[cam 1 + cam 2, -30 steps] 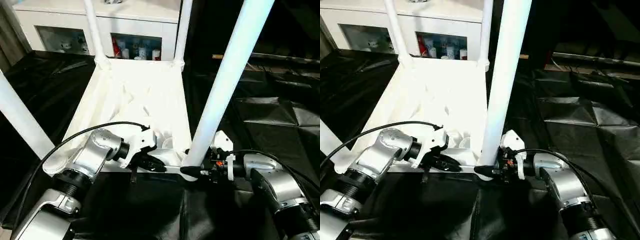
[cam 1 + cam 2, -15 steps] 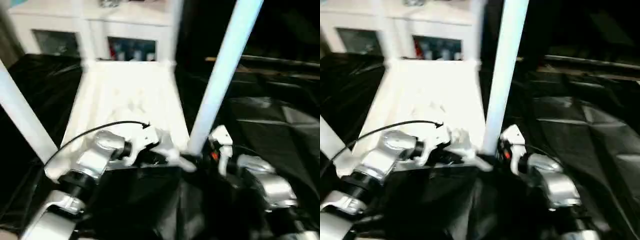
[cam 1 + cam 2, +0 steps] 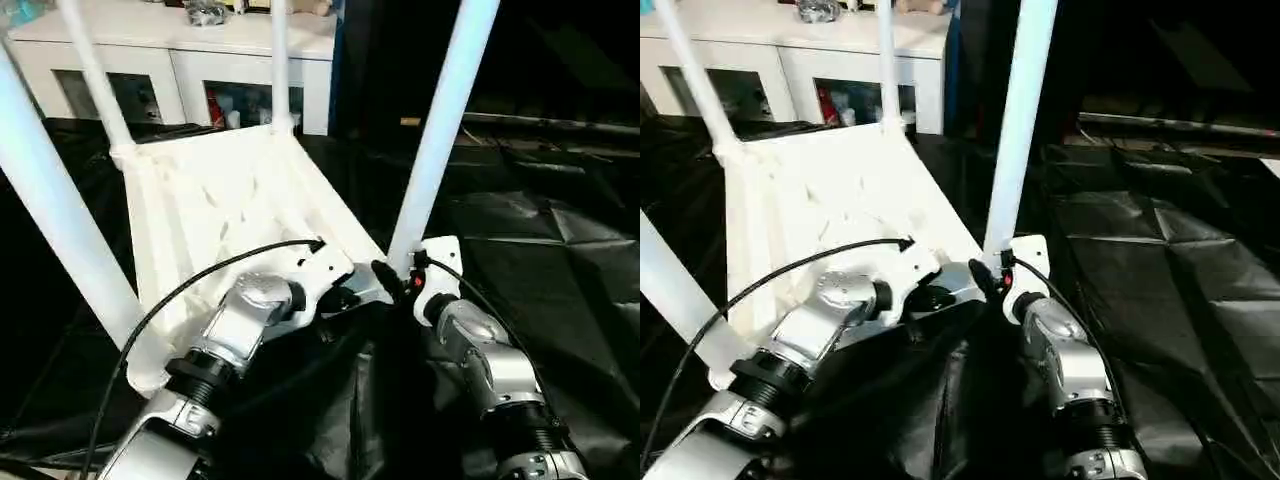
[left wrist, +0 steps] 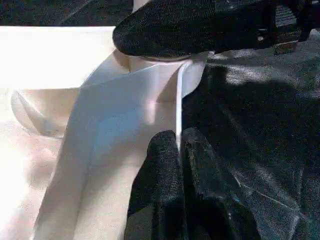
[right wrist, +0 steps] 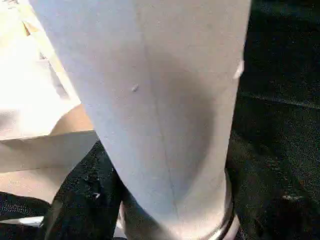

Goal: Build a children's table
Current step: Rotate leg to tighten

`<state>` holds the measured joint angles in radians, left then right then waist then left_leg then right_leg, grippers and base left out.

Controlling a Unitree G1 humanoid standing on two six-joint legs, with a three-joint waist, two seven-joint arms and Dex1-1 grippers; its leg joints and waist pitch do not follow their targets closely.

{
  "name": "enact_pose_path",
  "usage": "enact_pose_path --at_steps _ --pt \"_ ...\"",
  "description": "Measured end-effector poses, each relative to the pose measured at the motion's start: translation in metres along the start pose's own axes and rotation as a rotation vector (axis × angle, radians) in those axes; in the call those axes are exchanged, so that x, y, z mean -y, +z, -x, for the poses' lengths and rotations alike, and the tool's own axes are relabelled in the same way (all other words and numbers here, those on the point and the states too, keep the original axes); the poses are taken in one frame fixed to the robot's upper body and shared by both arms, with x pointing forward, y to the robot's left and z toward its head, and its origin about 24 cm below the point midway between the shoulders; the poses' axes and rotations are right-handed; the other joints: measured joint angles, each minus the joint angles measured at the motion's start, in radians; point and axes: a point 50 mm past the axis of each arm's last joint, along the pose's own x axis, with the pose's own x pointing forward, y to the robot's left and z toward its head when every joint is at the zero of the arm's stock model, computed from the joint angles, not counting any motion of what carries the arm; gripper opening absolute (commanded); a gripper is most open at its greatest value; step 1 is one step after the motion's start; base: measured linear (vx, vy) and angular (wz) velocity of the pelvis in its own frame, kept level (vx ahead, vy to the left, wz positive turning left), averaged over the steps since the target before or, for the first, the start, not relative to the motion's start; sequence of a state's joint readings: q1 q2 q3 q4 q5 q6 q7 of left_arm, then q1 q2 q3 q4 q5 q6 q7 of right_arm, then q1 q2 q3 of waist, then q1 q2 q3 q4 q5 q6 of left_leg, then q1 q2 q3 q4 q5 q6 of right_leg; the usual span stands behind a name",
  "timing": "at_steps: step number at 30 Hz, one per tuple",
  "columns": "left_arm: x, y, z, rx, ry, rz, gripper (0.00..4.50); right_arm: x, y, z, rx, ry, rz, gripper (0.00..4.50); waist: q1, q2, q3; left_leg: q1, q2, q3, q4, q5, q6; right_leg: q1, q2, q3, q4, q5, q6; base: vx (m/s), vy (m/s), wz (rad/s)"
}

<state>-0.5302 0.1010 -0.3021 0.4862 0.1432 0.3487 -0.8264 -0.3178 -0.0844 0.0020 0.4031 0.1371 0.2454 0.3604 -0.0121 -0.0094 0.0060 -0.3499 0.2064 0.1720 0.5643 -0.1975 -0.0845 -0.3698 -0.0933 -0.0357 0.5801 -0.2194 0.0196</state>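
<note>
The white children's table lies upside down, its ribbed underside (image 3: pixel 230 200) facing up and its four tube legs pointing upward. My left gripper (image 3: pixel 350 297) is shut on the thin rim of the top (image 4: pixel 178 100) at the near right corner. Its two black fingers (image 4: pixel 162 165) pinch that rim. My right gripper (image 3: pixel 392 283) holds the collared base of the near right leg (image 3: pixel 440 130). One black finger (image 5: pixel 80 200) presses against the leg (image 5: pixel 160 100), and the other is hidden behind it. The near left leg (image 3: pixel 55 200) leans out to the left.
A white cabinet (image 3: pixel 190 40) with glass-fronted compartments of small items stands behind the table. Crumpled black sheeting (image 3: pixel 560 250) covers the floor all around. A black cable (image 3: pixel 200 280) arcs over my left forearm.
The table has turned, and its far end has swung to the left relative to the cabinet. Both grippers still hold the near right corner and sit closer together. The camera has shifted too.
</note>
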Motion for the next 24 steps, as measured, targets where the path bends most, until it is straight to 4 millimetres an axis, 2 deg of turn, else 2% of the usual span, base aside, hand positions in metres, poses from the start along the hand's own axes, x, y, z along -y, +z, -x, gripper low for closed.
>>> enact_pose_path --at_steps 4,13,16,24 --pt "0.000 0.000 0.002 0.004 -0.020 0.000 0.00 0.004 0.001 0.004 -0.029 0.082 0.081 3.52 0.001 0.002 0.000 0.000 0.000 0.000 -0.003 0.000 0.000 0.000 0.000 -0.001 0.000 0.001 0.000 0.000 0.000 0.00" --pt "-0.009 -0.009 0.026 0.006 -0.173 -0.059 0.00 0.019 0.010 0.027 -0.104 0.414 0.258 3.52 0.010 0.004 0.000 -0.003 0.002 0.001 -0.010 0.000 0.000 -0.005 0.002 -0.003 0.001 0.008 0.003 0.000 0.000 0.00" --pt "-0.012 -0.014 0.043 0.001 -0.281 -0.063 0.00 0.016 0.012 0.035 -0.111 0.558 0.265 3.52 0.016 0.001 0.002 -0.009 0.003 0.001 -0.009 0.004 0.006 -0.012 0.004 -0.004 0.002 0.006 0.002 0.000 0.000 0.00" --pt "-0.013 -0.018 0.055 -0.033 -0.387 -0.065 0.00 0.012 0.013 0.041 -0.122 0.696 0.254 3.52 0.020 -0.007 0.008 -0.012 0.001 0.005 0.004 0.000 0.011 -0.014 -0.001 -0.001 0.003 0.005 -0.002 0.000 0.000 0.00"
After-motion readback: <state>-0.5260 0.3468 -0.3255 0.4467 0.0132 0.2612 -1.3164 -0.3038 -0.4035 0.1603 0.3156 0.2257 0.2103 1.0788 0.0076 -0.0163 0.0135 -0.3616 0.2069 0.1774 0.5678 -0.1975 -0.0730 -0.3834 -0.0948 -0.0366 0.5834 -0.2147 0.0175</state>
